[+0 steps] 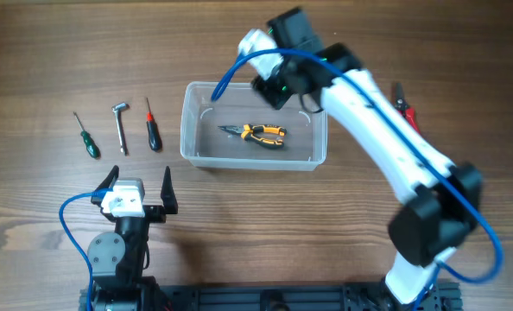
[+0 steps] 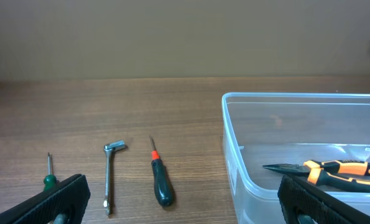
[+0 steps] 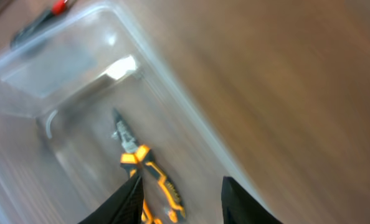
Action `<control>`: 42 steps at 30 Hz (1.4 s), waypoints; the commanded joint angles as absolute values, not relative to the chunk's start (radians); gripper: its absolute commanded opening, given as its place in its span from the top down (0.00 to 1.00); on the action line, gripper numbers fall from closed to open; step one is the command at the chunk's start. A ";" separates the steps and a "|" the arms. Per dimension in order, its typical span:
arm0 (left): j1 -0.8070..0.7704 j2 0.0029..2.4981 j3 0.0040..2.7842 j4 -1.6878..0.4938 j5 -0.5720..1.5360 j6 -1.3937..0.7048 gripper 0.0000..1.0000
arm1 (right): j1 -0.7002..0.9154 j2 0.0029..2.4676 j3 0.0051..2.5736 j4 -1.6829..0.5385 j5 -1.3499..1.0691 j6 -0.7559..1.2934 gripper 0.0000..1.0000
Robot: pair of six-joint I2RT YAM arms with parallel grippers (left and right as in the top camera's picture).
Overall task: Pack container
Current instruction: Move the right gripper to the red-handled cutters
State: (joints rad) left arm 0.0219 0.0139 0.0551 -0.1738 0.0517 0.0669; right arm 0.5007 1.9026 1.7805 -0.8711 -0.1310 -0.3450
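The clear plastic container (image 1: 253,158) stands mid-table; it also shows in the left wrist view (image 2: 235,155) and the right wrist view (image 3: 172,93). Orange-and-black pliers (image 1: 258,133) lie inside it, seen too in the left wrist view (image 2: 334,171) and the right wrist view (image 3: 149,180). My right gripper (image 3: 182,199) is open and empty, above the container's far right part (image 1: 278,86). My left gripper (image 1: 140,186) is open and empty near the front left, its fingers framing the left wrist view (image 2: 185,205).
A green-handled screwdriver (image 1: 87,136), a metal L-shaped wrench (image 1: 121,126) and a dark-handled screwdriver (image 1: 152,126) lie in a row left of the container. A red-and-black tool (image 1: 403,105) lies to the right, partly hidden by my right arm.
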 commanded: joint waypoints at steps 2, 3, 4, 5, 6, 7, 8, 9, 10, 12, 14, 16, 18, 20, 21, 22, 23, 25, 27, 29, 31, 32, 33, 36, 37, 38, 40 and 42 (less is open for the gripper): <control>0.030 0.007 0.050 -0.171 0.067 0.078 0.00 | 0.385 1.782 1.835 -1.054 0.076 -0.262 0.53; 0.030 0.007 0.050 -0.171 0.067 0.078 0.00 | 0.354 1.780 1.835 -1.105 0.086 -0.263 0.51; 0.030 0.007 0.050 -0.171 0.067 0.078 0.00 | 0.323 1.780 1.834 -1.151 0.088 -0.263 0.50; 0.030 0.007 0.050 -0.171 0.067 0.078 0.00 | 0.272 1.784 1.826 -1.205 0.087 -0.262 0.50; 0.030 0.007 0.050 -0.171 0.067 0.078 0.00 | 0.231 1.785 1.813 -1.232 0.086 -0.261 0.49; 0.030 0.007 0.050 -0.171 0.067 0.078 0.00 | 0.206 1.786 1.800 -1.240 0.086 -0.260 0.49; 0.030 0.007 0.050 -0.171 0.067 0.078 0.00 | 0.174 1.786 1.783 -1.242 0.086 -0.261 0.48; 0.030 0.007 0.050 -0.171 0.067 0.078 0.00 | 0.137 1.786 1.760 -1.240 0.087 -0.263 0.48; 0.030 0.007 0.050 -0.171 0.067 0.078 0.00 | 0.109 1.786 1.741 -1.235 0.086 -0.263 0.48; 0.030 0.007 0.050 -0.171 0.067 0.078 0.00 | 0.046 1.786 1.700 -1.234 0.079 -0.262 0.49; 0.030 0.007 0.050 -0.171 0.067 0.078 0.00 | -0.004 1.788 1.666 -1.226 0.050 -0.262 0.49; 0.030 0.007 0.050 -0.171 0.067 0.078 0.00 | -0.043 1.792 1.622 -1.203 0.020 -0.263 0.49; 0.030 0.007 0.050 -0.171 0.067 0.078 0.00 | -0.072 1.792 1.562 -1.160 -0.006 -0.286 0.49; 0.030 0.007 0.050 -0.171 0.067 0.078 0.00 | -0.080 1.792 1.502 -1.116 -0.016 -0.320 0.49; 0.030 0.007 0.050 -0.171 0.067 0.078 0.00 | -0.080 1.792 1.482 -1.097 -0.016 -0.335 0.50; 0.030 0.007 0.050 -0.171 0.067 0.078 0.00 | -0.080 1.792 1.462 -1.083 -0.015 -0.340 0.50; 0.030 0.007 0.050 -0.171 0.067 0.078 0.00 | -0.080 1.793 1.447 -1.071 -0.016 -0.340 0.51; 0.030 0.007 0.050 -0.171 0.067 0.078 0.00 | -0.080 1.793 1.412 -1.050 -0.011 -0.340 0.52; 0.030 0.007 0.050 -0.171 0.067 0.078 0.00 | -0.080 1.797 1.385 -1.028 0.001 -0.337 0.54; 0.030 0.007 0.050 -0.171 0.067 0.078 0.00 | -0.080 1.815 1.382 -1.020 0.024 -0.336 0.55; 0.030 0.007 0.050 -0.171 0.067 0.078 0.00 | -0.080 1.840 1.382 -1.013 0.052 -0.328 0.56; 0.030 0.007 0.050 -0.171 0.067 0.078 0.00 | -0.080 1.854 1.382 -1.010 0.057 -0.321 0.56; 0.030 0.007 0.050 -0.171 0.067 0.078 0.00 | -0.080 1.880 1.382 -1.006 0.057 -0.322 0.56; 0.030 0.007 0.050 -0.171 0.067 0.078 0.00 | -0.080 1.926 1.382 -1.000 0.084 -0.322 0.56; 0.030 0.007 0.050 -0.171 0.067 0.078 0.00 | -0.080 1.943 1.382 -0.992 0.087 -0.321 0.56; 0.030 0.007 0.050 -0.171 0.067 0.078 0.00 | -0.080 1.958 1.382 -0.984 0.088 -0.319 0.56; 0.030 0.007 0.050 -0.171 0.067 0.078 0.00 | -0.080 1.974 1.382 -0.959 0.103 -0.310 0.56; 0.030 0.007 0.050 -0.171 0.067 0.078 0.00 | -0.080 1.979 1.384 -0.930 0.114 -0.303 0.56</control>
State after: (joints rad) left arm 0.0219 0.0139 0.0551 -0.1738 0.0517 0.0669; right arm -0.0814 1.9663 1.3941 -0.9558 0.0738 -0.3187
